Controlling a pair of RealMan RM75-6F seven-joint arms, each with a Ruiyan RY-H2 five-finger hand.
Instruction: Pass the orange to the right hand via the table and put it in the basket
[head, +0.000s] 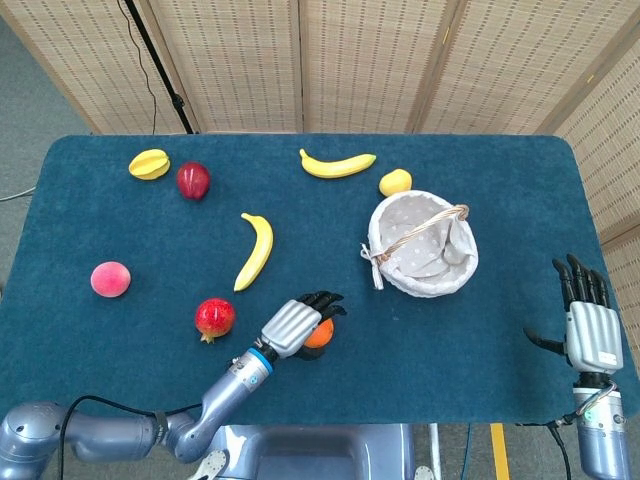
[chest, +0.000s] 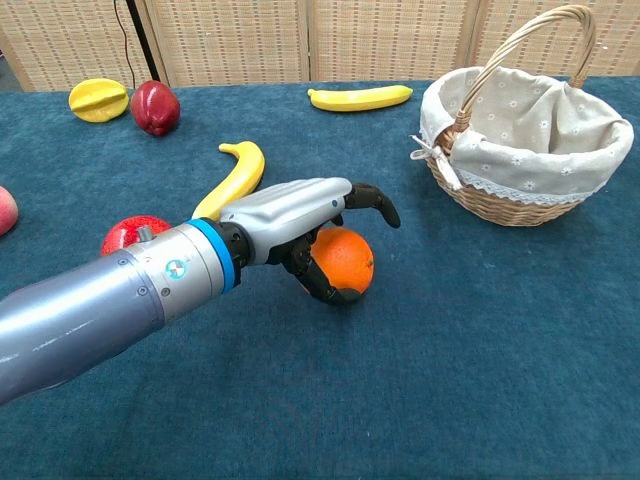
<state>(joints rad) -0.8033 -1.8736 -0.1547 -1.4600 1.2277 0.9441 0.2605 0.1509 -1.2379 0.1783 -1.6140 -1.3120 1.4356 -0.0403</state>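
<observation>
Item: left hand (chest: 300, 215). Reaches in from the near left edge of the table (head: 480, 330). Fingers (chest: 375, 201) lifted and spread over the top of the fruit; the thumb side curls beneath its near face and looks to be touching it. Judged released or nearly so, not clenched; no firm hold is visible in either view.

Item: orange (chest: 345, 258). Rests on the table's blue cloth, directly under and just ahead of the left hand's palm. Round, so no long axis to reckon with. Bright, even orange skin with a dull sheen; no stem or blemish visible. The head view shows a good half of it (head: 320, 336) past the hand.

Item: basket (head: 468, 258). Wicker, cloth-lined, handle arched over the top. Stands right of and beyond the orange, well apart from it.

Item: right hand (head: 587, 325). At the near right table edge, fingers straight and apart, holding nothing. Well apart from the orange, with the basket lying beyond the line between them.

Governing relation: the orange lies far to the left of the right hand and is nearer the left; the right arm would need a long reach leftward along the near edge.
</observation>
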